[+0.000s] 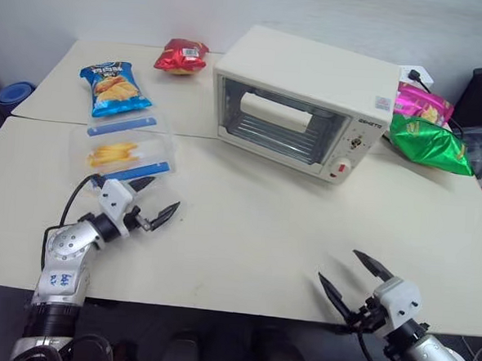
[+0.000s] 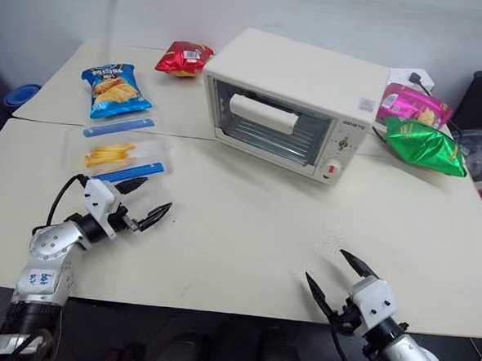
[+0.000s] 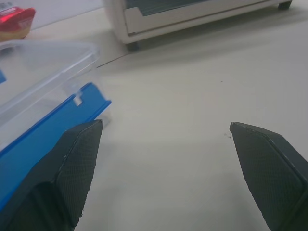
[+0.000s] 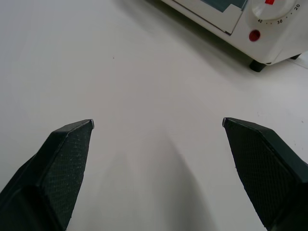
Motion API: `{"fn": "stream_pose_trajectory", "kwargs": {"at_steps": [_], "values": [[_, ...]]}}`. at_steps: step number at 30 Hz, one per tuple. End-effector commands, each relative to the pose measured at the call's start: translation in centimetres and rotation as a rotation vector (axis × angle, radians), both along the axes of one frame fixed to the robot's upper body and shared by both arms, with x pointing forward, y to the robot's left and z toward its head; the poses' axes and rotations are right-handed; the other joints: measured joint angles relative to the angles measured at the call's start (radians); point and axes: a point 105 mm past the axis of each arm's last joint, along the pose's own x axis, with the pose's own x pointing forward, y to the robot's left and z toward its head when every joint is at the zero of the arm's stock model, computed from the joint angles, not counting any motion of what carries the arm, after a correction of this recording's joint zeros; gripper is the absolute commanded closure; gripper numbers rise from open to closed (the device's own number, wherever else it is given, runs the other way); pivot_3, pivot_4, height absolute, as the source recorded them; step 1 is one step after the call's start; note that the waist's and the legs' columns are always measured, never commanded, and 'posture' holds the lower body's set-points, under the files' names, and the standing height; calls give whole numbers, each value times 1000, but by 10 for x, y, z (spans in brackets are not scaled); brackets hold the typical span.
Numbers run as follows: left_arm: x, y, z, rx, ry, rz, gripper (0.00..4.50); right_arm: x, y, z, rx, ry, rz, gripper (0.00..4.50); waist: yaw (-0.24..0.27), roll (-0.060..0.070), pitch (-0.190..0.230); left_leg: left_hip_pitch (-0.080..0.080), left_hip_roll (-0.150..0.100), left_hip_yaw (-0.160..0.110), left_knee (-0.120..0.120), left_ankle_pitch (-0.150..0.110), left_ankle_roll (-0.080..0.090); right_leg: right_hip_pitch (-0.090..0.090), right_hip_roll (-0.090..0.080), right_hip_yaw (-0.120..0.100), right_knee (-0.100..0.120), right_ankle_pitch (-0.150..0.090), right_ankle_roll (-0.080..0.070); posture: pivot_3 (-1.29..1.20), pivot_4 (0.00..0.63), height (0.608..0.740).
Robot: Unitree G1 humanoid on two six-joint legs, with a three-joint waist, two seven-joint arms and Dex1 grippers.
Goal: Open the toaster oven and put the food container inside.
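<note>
Chip bags [image 1: 114, 89] around toaster oven [image 1: 307, 103]

Left gripper [image 1: 152, 198] level, fingers spread wide, empty. Right gripper [image 1: 348, 269] level, spread wide, empty.

Left wrist view. Left gripper [image 3: 166, 132]: two black textured fingers [image 3: 72, 168] spread wide, nothing between them but bare tabletop [image 3: 183, 96]. Landmark: the food container [image 3: 41, 91]. It is a clear plastic box with a blue clip strip along its near long edge; the container's corner lies just beside one fingertip, whether touching cannot be told. The other finger is well apart from the container. Beyond the container, across a seam in the tabletop, stands the lower front edge of the toaster oven [image 3: 192, 14], cream-white, on a dark foot. A red packet [image 3: 14, 21] lies behind the container, partly cut off.
</note>
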Motion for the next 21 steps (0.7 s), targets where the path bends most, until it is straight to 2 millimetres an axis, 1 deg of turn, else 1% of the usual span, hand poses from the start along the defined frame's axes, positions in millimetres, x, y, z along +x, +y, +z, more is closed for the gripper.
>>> {"fn": "stream_pose_trajectory", "kwargs": {"at_steps": [1,4,5,7,9,10,11,12,13,14,16,19,21], "values": [[-1,-3,1,-4,1,-25,0,3,3,13,4,-64,22,12,-1,0,0,0,0,0,0,0,0,0,0,0,0,0,0,0,150,740],[0,-6,9,-42,-3,-47,0,11,5,20,36,-81,29,12,4,0,0,0,1,-1,0,0,-1,-1,1,0,1,0,0,0,150,740],[-3,-7,14,-63,8,-88,0,15,11,28,65,-85,54,12,6,0,0,0,1,-1,1,0,-1,-1,1,-1,1,0,0,0,150,740],[-14,-10,31,-114,41,-226,0,27,25,51,135,-97,121,12,4,0,0,-1,1,-1,2,0,-1,-1,0,-1,2,0,0,0,150,740],[-22,-8,43,-102,61,-322,0,42,36,78,190,-119,167,12,0,0,0,-2,1,-1,2,1,-1,-1,0,0,3,0,0,0,150,740],[-24,-6,46,-75,78,-339,0,48,40,87,224,-110,184,12,0,0,0,-1,1,-2,3,1,-2,-2,0,-1,3,0,-1,0,150,740],[-24,-4,48,-51,91,-345,0,55,43,99,234,-147,187,12,0,0,0,-1,1,-2,3,1,-2,-1,0,-1,4,0,-1,0,150,740],[-24,-3,50,-47,110,-353,0,66,47,110,266,-155,178,12,3,0,0,-1,2,-3,3,1,-2,-2,0,-2,4,0,-1,0,150,740],[-25,-2,53,-58,124,-361,0,74,55,117,254,-149,202,12,2,1,0,-1,1,-3,3,1,-2,-2,0,-2,4,0,-1,0,150,740],[-25,0,60,-89,117,-368,0,82,64,122,232,-137,227,12,2,1,0,-1,1,-3,3,1,-2,-1,0,-2,4,0,-1,0,150,740],[-27,1,73,-146,108,-379,0,94,75,128,206,-115,250,12,3,1,0,-2,1,-3,3,1,-2,-2,0,-2,4,0,-1,0,150,740],[-30,2,90,-192,91,-381,0,115,83,139,223,-106,220,12,6,1,0,-5,2,-4,3,1,-2,-4,0,-4,2,0,-2,0,150,740],[-33,0,93,-200,90,-376,0,122,86,143,235,-100,212,12,5,1,0,-7,1,-4,4,1,-2,-5,0,-3,1,0,-1,0,150,740]]}}
